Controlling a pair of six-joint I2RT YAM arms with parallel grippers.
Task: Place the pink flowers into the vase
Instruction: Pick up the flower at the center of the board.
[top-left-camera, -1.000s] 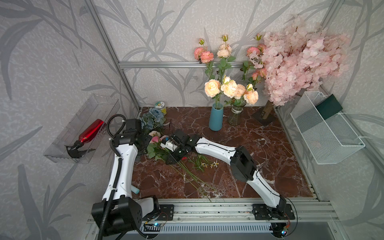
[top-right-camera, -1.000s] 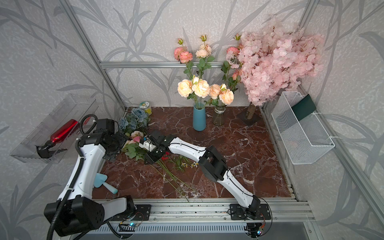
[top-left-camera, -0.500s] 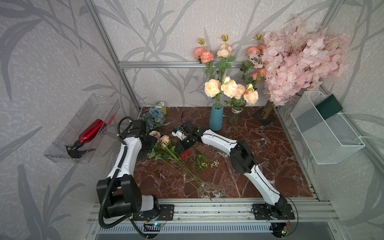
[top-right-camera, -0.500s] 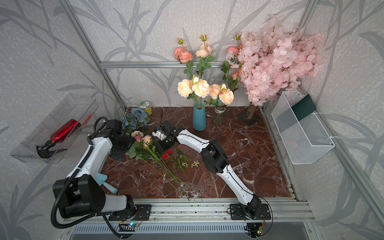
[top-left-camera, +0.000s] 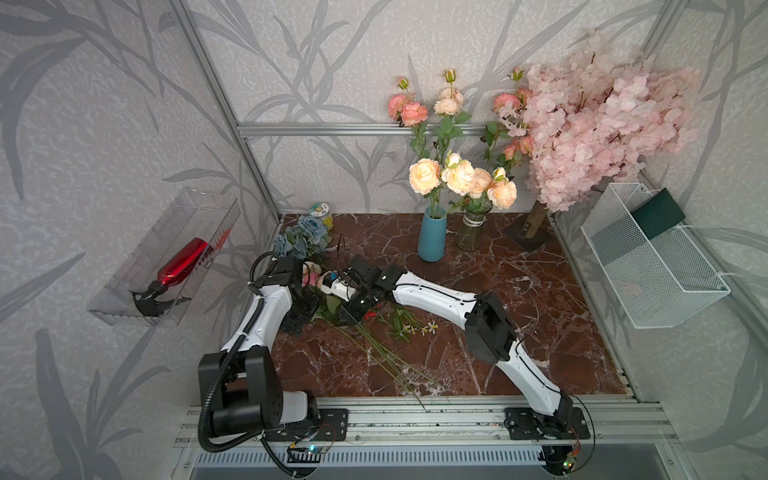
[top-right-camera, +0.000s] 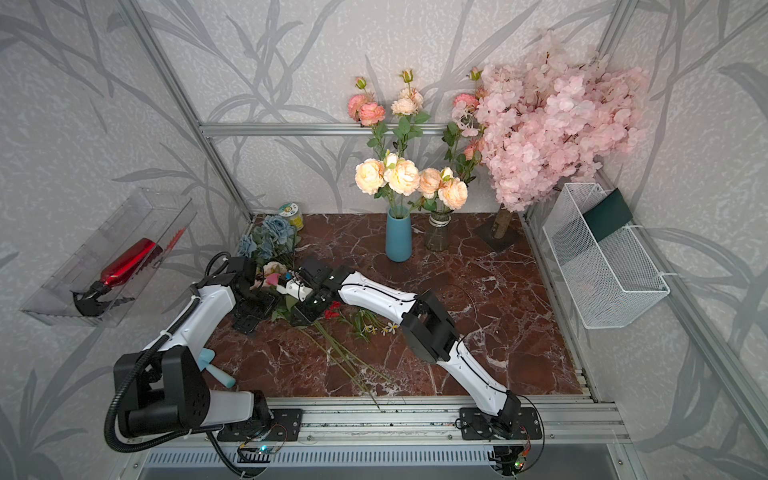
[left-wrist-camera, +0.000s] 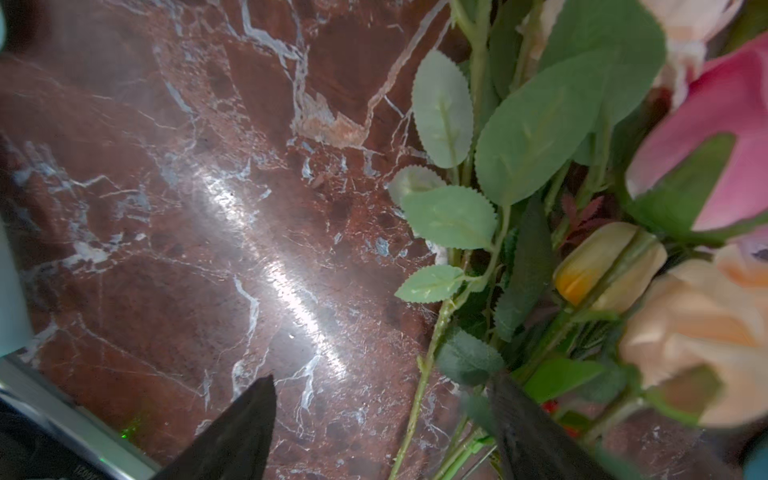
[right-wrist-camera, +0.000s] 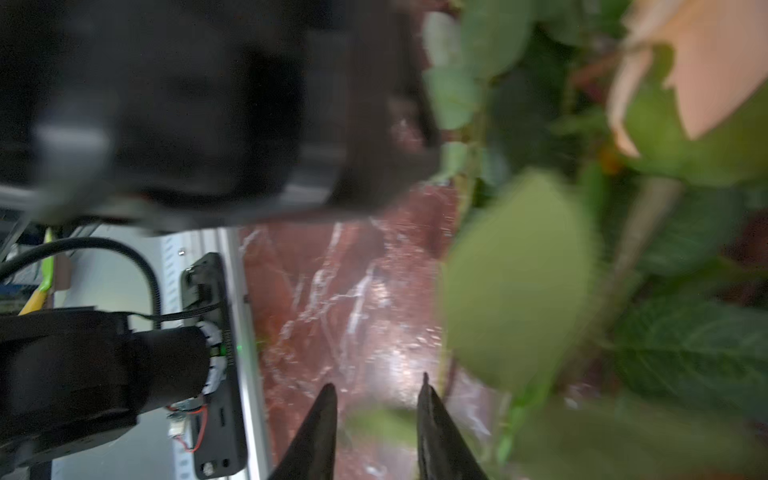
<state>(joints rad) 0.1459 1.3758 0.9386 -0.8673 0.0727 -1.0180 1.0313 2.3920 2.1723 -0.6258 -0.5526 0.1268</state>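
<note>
On the marble tabletop (left-wrist-camera: 166, 208) lay the pink flowers (left-wrist-camera: 715, 116), one stem between the wide-spread jaws of our left gripper (left-wrist-camera: 382, 382); our right gripper (right-wrist-camera: 377, 380) stood narrowly parted by the leaves, and we could not tell whether it pinched anything.

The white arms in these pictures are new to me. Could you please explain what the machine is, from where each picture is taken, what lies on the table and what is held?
It is a robot with two white arms, each ending in a two-fingered claw. The two wide pictures come from two cameras overhead; the two close ones come from cameras on the wrists. On the marble table lie the pink flowers with long stems, a red flower and a sprig of small white flowers. A blue vase and a glass vase stand at the back, both holding roses. The left claw is open over a stem, gripping nothing. The right claw is nearly closed, something blurred and green inside; whether it grips is unclear.
</note>
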